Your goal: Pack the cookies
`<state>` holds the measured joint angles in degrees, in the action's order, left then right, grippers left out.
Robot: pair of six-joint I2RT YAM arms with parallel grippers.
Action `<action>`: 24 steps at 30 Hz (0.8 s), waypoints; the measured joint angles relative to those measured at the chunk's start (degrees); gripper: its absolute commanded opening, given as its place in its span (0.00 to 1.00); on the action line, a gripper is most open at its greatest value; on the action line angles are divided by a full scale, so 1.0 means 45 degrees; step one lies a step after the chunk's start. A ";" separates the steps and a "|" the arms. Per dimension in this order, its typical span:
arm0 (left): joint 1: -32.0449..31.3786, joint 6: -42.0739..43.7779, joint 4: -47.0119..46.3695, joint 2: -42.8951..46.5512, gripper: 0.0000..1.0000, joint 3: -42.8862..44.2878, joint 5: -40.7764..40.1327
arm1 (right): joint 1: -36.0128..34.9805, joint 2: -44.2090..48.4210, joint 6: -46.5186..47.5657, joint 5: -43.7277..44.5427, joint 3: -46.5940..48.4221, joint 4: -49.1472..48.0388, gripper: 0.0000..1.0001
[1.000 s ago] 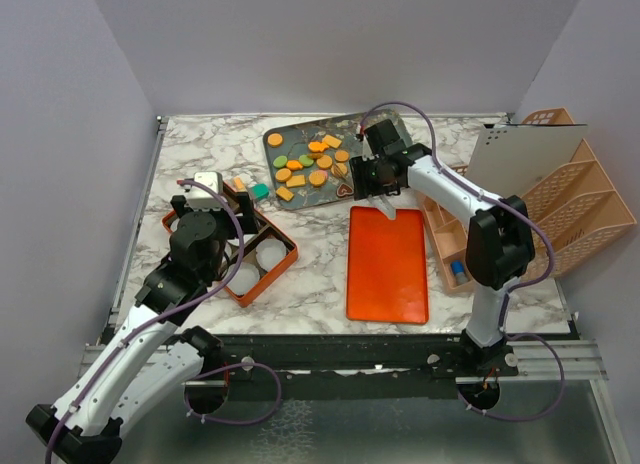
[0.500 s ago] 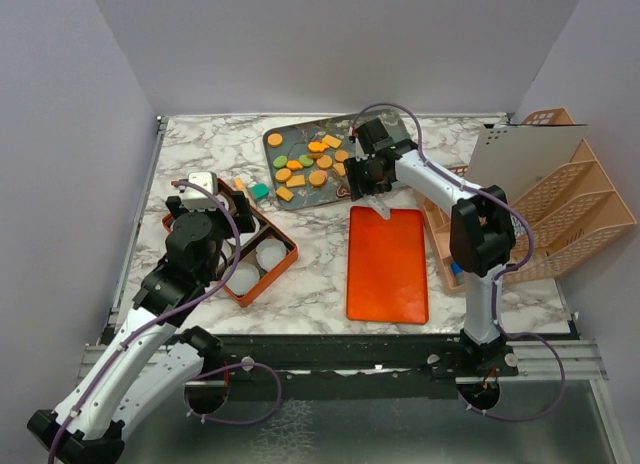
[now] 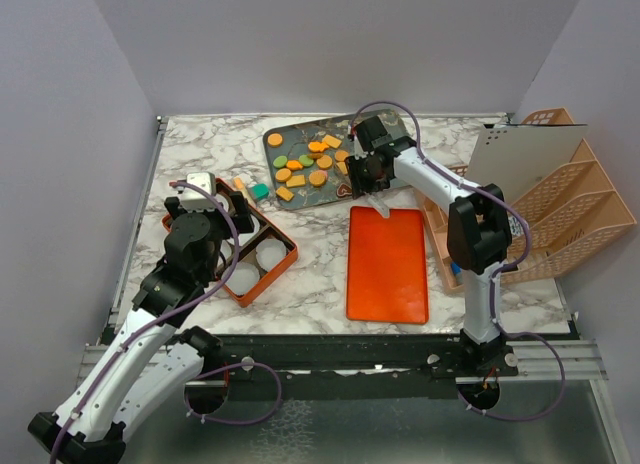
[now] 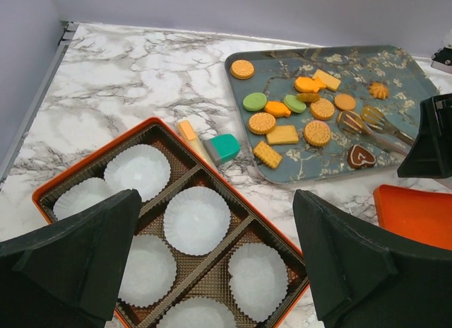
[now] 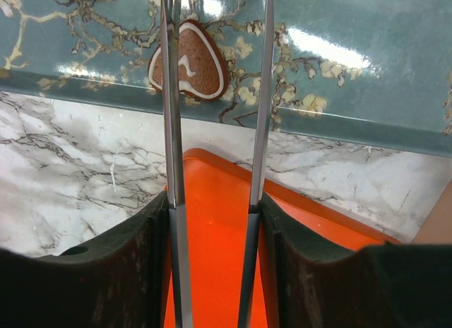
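Note:
The cookies (image 3: 308, 164) lie on a blue patterned tray (image 3: 290, 138), mostly orange rounds and squares with a few green ovals; they also show in the left wrist view (image 4: 304, 116). A brown heart cookie (image 5: 189, 59) lies near the tray's front edge. My right gripper (image 3: 370, 182) is shut on metal tongs (image 5: 170, 130), whose two arms reach past the heart cookie. My left gripper (image 4: 215, 215) is open and empty above an orange box (image 4: 99, 165) holding white paper cups (image 4: 197, 218).
A flat orange lid (image 3: 388, 264) lies right of the box, under my right gripper. A teal block (image 4: 224, 147) and a yellow block (image 4: 187, 131) lie between box and tray. A pink file rack (image 3: 575, 209) and a white board (image 3: 520, 154) stand at the right.
My right gripper has moved a little left and down towards the tray with the tongs. My left arm has shifted only slightly.

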<state>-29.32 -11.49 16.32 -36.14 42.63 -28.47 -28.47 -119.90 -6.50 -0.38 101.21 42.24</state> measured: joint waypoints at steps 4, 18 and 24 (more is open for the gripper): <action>0.0029 -0.0005 0.0000 0.0068 0.99 0.0000 0.0049 | 0.0000 0.0053 0.0024 -0.0073 0.0000 0.0146 0.22; 0.0262 -0.0034 -0.0010 0.0505 0.99 -0.0005 0.0185 | -0.0146 0.2176 0.0053 -0.0447 -0.0461 0.0243 0.14; 0.0355 -0.0068 -0.0083 0.0695 0.99 -0.0005 0.0185 | -0.0797 0.2341 0.0228 -0.0476 -0.0461 0.0243 0.14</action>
<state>-27.73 -11.79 15.94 -33.01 42.61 -27.64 -32.05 -109.36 -5.48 -2.52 99.13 43.33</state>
